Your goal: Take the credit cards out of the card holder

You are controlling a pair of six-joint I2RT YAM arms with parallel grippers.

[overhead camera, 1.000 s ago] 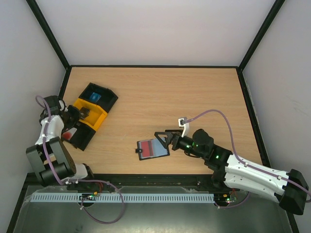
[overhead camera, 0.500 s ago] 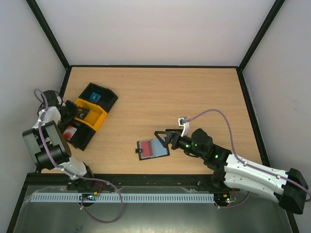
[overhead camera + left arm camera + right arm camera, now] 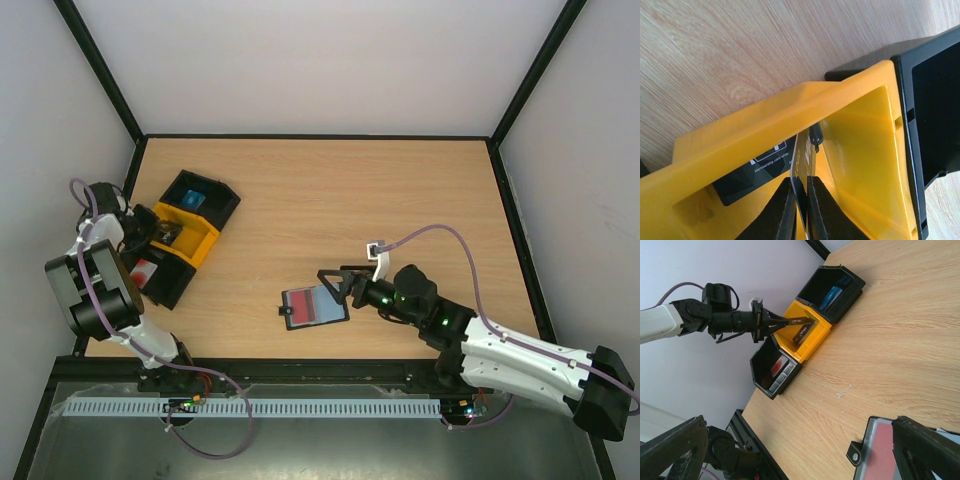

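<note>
Jaws of L gripper (image 3: pixel 801 184) open to release dk grey card (image 3: pixel 801 332) in yellow tray (image 3: pixel 765 117); R gripper (image 3: pixel 332 288) wide open by card holder (image 3: pixel 312 308)

A thin card (image 3: pixel 802 162) is seen edge-on inside the yellow tray (image 3: pixel 790 107), loose between the two black fingers (image 3: pixel 782 212) at the near edge. A dark printed face (image 3: pixel 752 172) is seen to its left; whether it is a second card cannot be told. A black tray (image 3: pixel 935 115) adjoins the yellow one on the right, both set on the wooden desk (image 3: pixel 740 45).
</note>
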